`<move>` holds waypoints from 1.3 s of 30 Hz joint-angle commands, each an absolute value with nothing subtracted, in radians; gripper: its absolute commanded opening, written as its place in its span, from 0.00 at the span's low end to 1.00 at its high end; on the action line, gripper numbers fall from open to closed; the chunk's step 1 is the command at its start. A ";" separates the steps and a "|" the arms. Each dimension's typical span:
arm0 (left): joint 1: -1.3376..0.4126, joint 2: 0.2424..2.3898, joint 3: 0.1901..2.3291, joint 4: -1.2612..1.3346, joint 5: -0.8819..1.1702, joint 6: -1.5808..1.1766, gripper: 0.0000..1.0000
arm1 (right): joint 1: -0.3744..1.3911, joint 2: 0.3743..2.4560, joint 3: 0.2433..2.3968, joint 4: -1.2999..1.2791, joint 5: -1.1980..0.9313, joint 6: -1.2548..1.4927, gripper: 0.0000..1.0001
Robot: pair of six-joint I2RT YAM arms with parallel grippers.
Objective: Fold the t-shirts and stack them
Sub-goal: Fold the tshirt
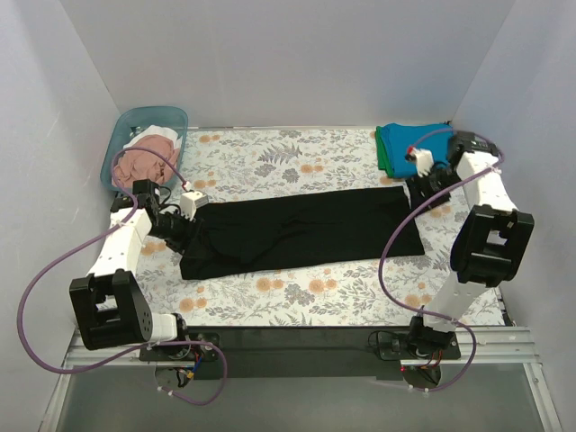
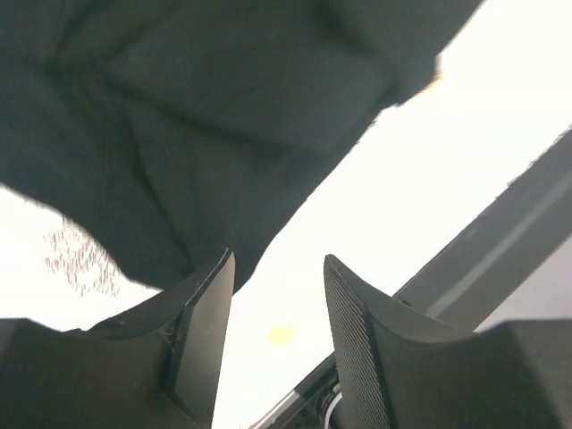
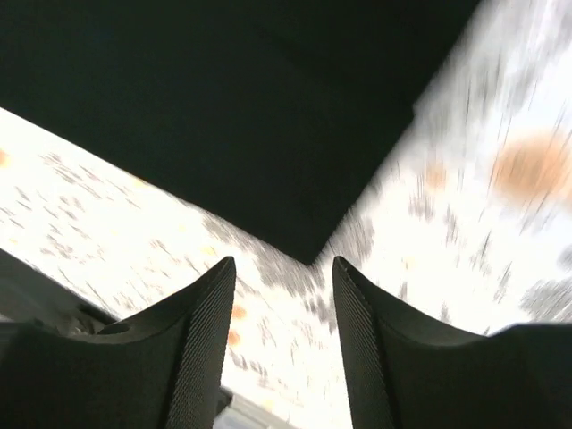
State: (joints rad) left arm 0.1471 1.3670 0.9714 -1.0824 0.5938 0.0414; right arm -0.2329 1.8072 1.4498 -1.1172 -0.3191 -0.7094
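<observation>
The right wrist view is smeared with motion blur, so the flowers of the table cloth are only streaks there, and in the left wrist view the cloth is washed out almost to white. From above, both sets of fingertips are too small and dark against the fabric to make out. The black t-shirt lies flat across the middle of the table as a long narrow band running from the left side to the right side, with soft creases and a bunched, rounded left end. The left gripper hangs at that left end, its jaws apart with only bare table cloth between them and the black fabric just beyond the tips. The right gripper is at the right end, its jaws likewise apart and holding nothing, a corner of the black t-shirt just ahead of them. At the far right corner a blue t-shirt sits folded on a green t-shirt. At the far left corner a tub holds a crumpled pink t-shirt and a white t-shirt, both partly hidden by its wall. A purple cable loops over the black t-shirt's right end.
</observation>
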 commanded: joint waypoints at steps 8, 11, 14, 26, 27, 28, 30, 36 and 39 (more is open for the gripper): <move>0.144 1.379 0.985 -1.069 0.890 0.098 0.44 | 0.418 2.001 1.977 -1.082 -0.640 -0.434 0.41; 0.144 1.359 0.968 -1.032 0.902 0.058 0.43 | 0.556 2.110 2.051 -1.002 -0.647 -0.370 0.40; 0.146 1.341 0.951 -1.008 0.882 0.020 0.43 | 0.658 2.207 2.123 -0.918 -0.657 -0.290 0.41; 0.152 1.365 0.943 -0.994 0.864 0.008 0.44 | 0.841 2.390 2.177 -0.793 -0.649 -0.187 0.50; 0.152 1.367 0.945 -0.988 0.867 -0.020 0.44 | 0.842 2.394 2.175 -0.793 -0.652 -0.186 0.50; 0.150 1.365 0.943 -0.985 0.867 -0.021 0.44 | 0.847 2.398 2.175 -0.790 -0.652 -0.184 0.50; 0.152 1.367 0.943 -0.982 0.870 -0.023 0.44 | 0.850 2.404 2.166 -0.784 -0.649 -0.186 0.51; 0.152 1.364 0.953 -0.989 0.861 -0.012 0.44 | 0.862 2.425 2.148 -0.779 -0.635 -0.189 0.54; 0.150 1.367 0.956 -0.988 0.854 -0.009 0.44 | 0.870 2.422 2.122 -0.782 -0.640 -0.198 0.54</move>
State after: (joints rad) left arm 0.1474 1.3712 0.9394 -1.0004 0.8387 -0.0154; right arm 0.8543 2.4161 2.1433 -0.7944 -0.6308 -0.1970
